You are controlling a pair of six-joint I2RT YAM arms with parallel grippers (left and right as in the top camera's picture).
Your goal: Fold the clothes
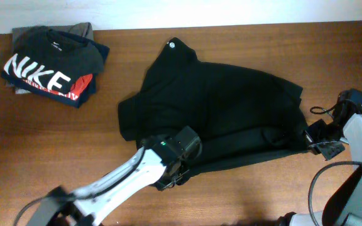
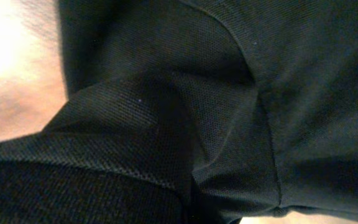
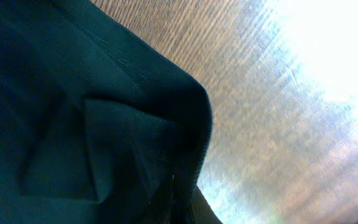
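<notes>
So here's my setup right now: the black top (image 1: pixel 219 107) is spread out in the middle of the table (image 1: pixel 250 194), a bit rumpled and turned at an angle, with a corner with a small white mark pointing at the far edge. My left gripper (image 1: pixel 190 143) is at the near hem, left of centre, and it's clamped down on the fabric. The left wrist cam is nothing but bunched black mesh-like cloth with a seam running through it, plus a sliver of blown-out tabletop at the left. My right gripper (image 1: pixel 308 139) sits at the right-hand corner of the top, near the right edge of the table, and its jaws are closed on that corner. In the right wrist cam a small folded flap of cloth runs down toward the fingers, with wood grain bright beside it. Way over in the far left corner, well apart from all this, there's a NIKE T-shirt (image 1: pixel 52 53) lying on top of a few other folded garments (image 1: pixel 83 30).
</notes>
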